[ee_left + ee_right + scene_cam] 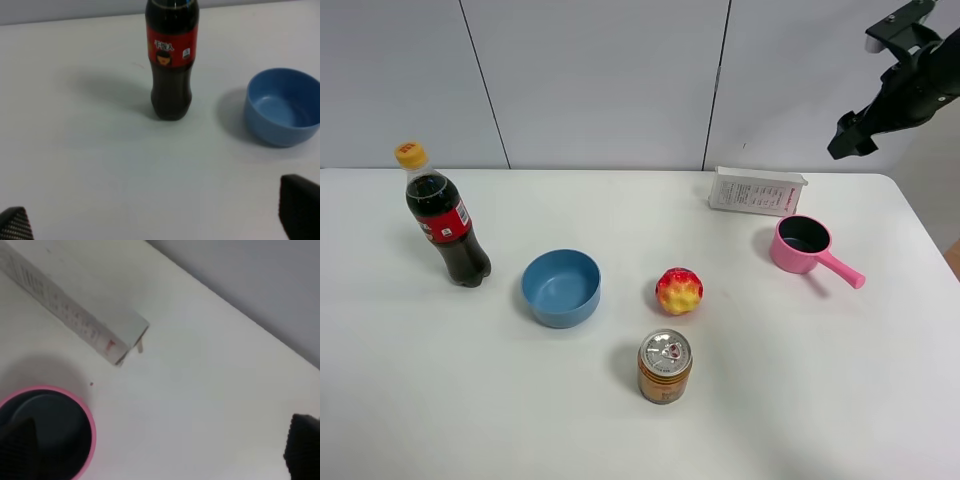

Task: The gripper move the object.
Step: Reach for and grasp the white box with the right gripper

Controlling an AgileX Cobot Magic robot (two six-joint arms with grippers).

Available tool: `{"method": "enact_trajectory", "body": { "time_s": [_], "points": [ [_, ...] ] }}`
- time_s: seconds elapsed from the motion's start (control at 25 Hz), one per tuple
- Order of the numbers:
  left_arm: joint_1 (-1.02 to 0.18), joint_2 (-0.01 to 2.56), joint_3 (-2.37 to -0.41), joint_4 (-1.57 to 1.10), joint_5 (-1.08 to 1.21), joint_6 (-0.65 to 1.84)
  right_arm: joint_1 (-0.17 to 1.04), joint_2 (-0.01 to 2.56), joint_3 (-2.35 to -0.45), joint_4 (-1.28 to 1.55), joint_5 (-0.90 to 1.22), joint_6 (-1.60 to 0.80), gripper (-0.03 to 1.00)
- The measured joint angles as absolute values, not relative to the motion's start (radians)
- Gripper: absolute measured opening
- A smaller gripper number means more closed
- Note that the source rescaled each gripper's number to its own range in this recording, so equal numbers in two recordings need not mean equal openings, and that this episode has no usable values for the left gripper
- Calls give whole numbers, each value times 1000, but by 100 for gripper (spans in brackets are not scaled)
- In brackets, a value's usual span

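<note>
From the high camera you would have seen your right pincer (849, 136), a black claw on a dark, bulky arm, hanging in the air and touching nothing; at that angle I could not tell how far it was spread. Below it and a little toward the middle of the smooth white table (620, 440) lay the white cardboard box (757, 191), a flat rectangle with fine print, and just on the near side of the box stood the glossy pink saucepan (801, 243), dark inside with nothing in it. Well away from that pincer, across the table, were a red-and-yellow ball (679, 290), a round metal can (665, 366) with its tab closed, a blue plastic bowl (561, 287) and a cola bottle (444, 215) with a yellow cap and red label. Through the left wrist camera your left pincer (157, 220) stood spread wide, its two ridged black tips at the picture's edges, holding nothing. The bottle rose upright straight ahead of it, filled with dark drink, and the bowl sat empty ahead of one tip. Through the right wrist camera the right pincer (160, 447) was likewise wide apart and empty. The box lay ahead of it, one end flap slightly lifted beside a small red mark, apart from both tips. The saucepan's rim sat beside one tip, the pot bare inside.
</note>
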State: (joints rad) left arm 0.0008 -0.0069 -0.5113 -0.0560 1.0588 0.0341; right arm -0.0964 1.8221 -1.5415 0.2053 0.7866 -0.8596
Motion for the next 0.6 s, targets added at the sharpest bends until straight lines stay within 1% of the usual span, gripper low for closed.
{"method": "enact_trajectory", "body": {
  "time_s": [0.08, 0.32, 0.6],
  "points": [
    [1, -7, -511, -56, 1059, 34, -96, 1844, -1562, 231, 789, -884, 100],
    [1, -7, -511, -56, 1059, 34, -95, 1991, -1712, 292, 800, -962, 100],
    [1, -7, -511, -56, 1059, 34, -79, 2107, -1731, 326, 821, -1000, 100]
  ]
}}
